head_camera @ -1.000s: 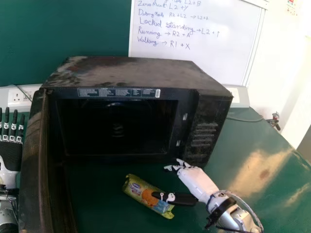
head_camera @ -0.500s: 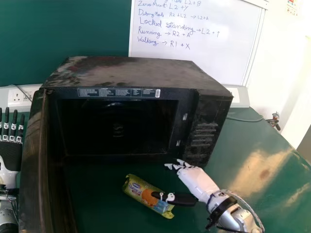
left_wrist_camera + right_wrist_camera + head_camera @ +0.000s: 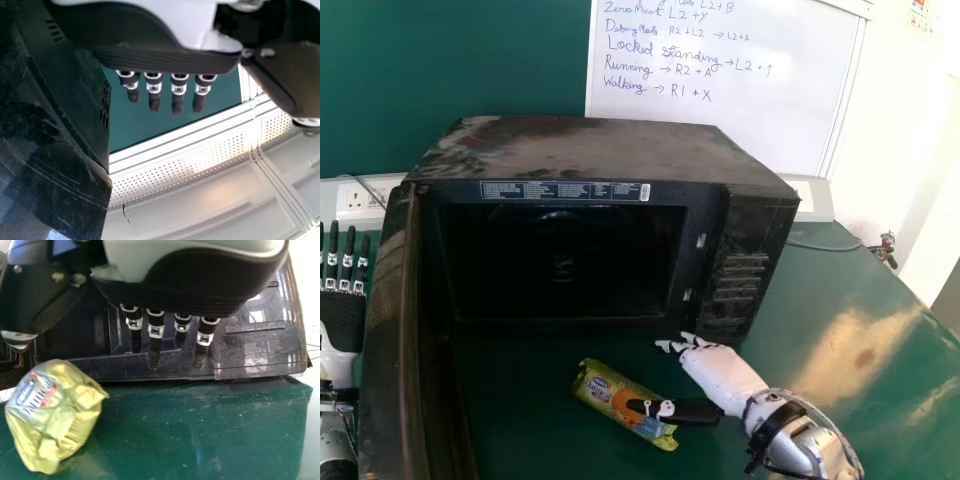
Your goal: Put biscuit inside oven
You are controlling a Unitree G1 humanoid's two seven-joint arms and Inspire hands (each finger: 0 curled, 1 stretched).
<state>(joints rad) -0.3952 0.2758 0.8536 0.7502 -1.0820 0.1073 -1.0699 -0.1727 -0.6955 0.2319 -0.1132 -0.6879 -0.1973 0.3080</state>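
My right hand (image 3: 720, 372) is in front of the oven's right side in the head view, fingers extended toward the oven, its thumb over the right end of the biscuit packet (image 3: 597, 388). The yellow packet lies slanted on the table before the open oven (image 3: 752, 270). In the right wrist view the right hand (image 3: 155, 330) has straight fingers, and the packet (image 3: 60, 420) is off to the thumb's side. At the far left, my left hand (image 3: 340, 318) is upright with straight fingers, beside the oven door; the left wrist view shows this hand (image 3: 165, 60) too.
The oven door (image 3: 392, 350) stands swung out on the left, between the left hand and the packet. The green table (image 3: 850, 400) extends to the right. Behind are a whiteboard (image 3: 720, 80), a wall socket (image 3: 356, 200) and a cable (image 3: 820, 247).
My right hand has shifted slightly left, its thumb reaching a little farther over the packet. The packet, oven and left hand have not visibly moved.
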